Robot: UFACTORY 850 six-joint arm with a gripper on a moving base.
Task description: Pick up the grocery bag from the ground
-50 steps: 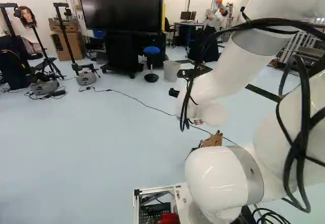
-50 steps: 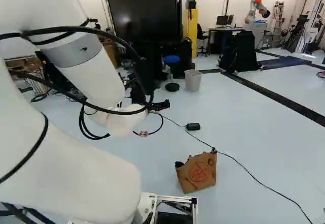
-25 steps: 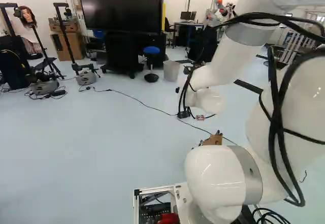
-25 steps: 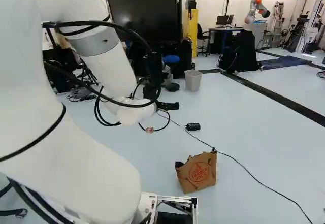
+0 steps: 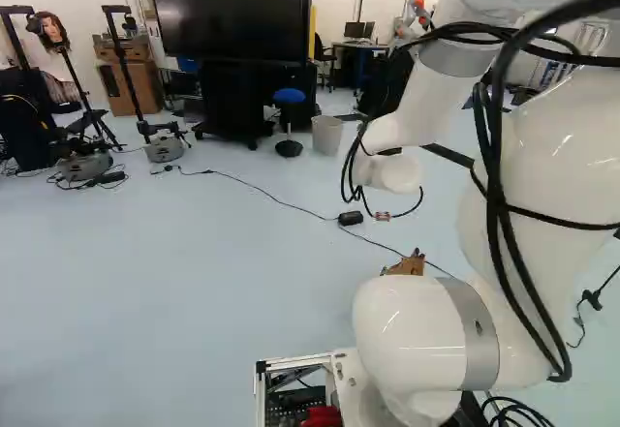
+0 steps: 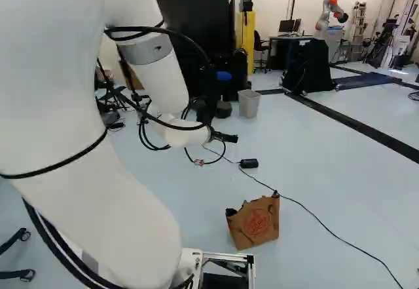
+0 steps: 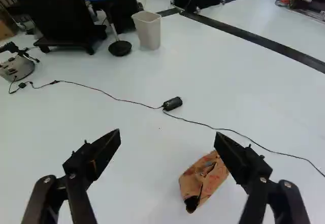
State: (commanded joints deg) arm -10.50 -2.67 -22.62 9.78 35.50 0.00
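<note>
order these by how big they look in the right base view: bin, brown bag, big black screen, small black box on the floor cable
1. big black screen, partly hidden by the arm
2. brown bag
3. bin
4. small black box

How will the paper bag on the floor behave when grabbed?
Probably floppy: the paper bag has a ragged, creased top, so its sides may fold under a squeeze. Likely light if mostly paper, but I can't tell what fills it. A sideways nudge might slide or tip it, as it sits loose on smooth-looking floor.
</note>
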